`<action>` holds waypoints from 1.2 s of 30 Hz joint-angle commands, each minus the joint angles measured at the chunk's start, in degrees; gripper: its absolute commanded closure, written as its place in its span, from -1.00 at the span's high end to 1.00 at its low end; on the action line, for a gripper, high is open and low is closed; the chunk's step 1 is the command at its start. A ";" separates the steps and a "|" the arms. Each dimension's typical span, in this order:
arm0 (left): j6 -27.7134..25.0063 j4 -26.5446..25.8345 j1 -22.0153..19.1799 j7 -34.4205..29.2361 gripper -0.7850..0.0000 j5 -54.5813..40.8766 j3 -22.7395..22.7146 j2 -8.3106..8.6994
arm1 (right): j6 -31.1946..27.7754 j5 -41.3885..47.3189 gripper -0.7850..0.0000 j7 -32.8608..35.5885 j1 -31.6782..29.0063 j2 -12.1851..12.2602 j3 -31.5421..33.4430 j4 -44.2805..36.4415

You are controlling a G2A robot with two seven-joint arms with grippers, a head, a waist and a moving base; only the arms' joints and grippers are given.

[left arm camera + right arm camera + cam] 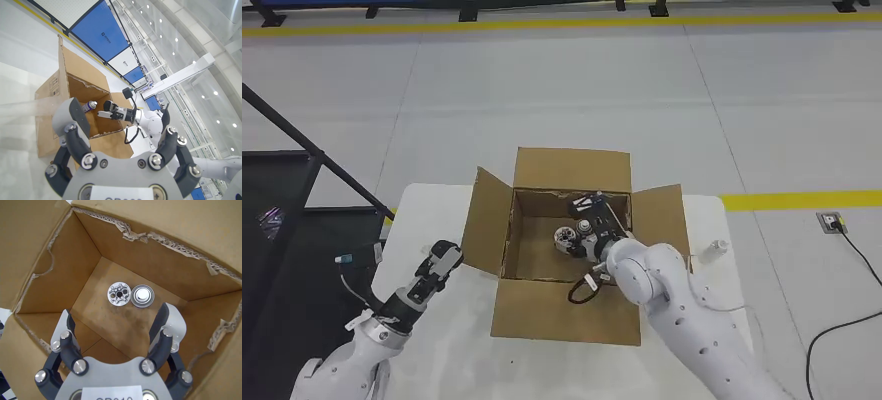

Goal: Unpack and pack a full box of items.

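An open cardboard box (542, 310) stands in the middle of the white table, flaps spread. On its floor sit a round metal disc with holes (119, 294) and an upright spray can (142, 296), side by side and touching; the can (88, 106) has a purple label. My right gripper (116, 315) hangs open inside the box mouth, above the two items, holding nothing. From above, this gripper (589, 207) is over the box's far half. My left gripper (121, 113) is open and empty, raised well above the table to the left of the box (445, 255).
A small white bottle (714, 246) lies on the table right of the box. A black frame (282, 130) and a dark bin stand off the table's left side. Bare table (442, 340) lies in front of the box's left flap (487, 222).
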 commanded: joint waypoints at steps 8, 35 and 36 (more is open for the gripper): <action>0.00 0.00 0.00 0.00 1.00 0.00 0.00 0.00 | 2.34 0.89 0.59 -5.31 6.11 -3.25 -4.14 13.43; 0.00 0.00 0.00 0.00 1.00 0.00 0.00 0.00 | 4.92 -15.26 -1.00 2.14 -13.02 0.94 11.48 -30.28; 0.00 0.00 0.00 0.00 1.00 0.00 0.00 0.00 | 4.82 -16.70 -1.00 2.65 -15.28 1.34 12.96 -34.12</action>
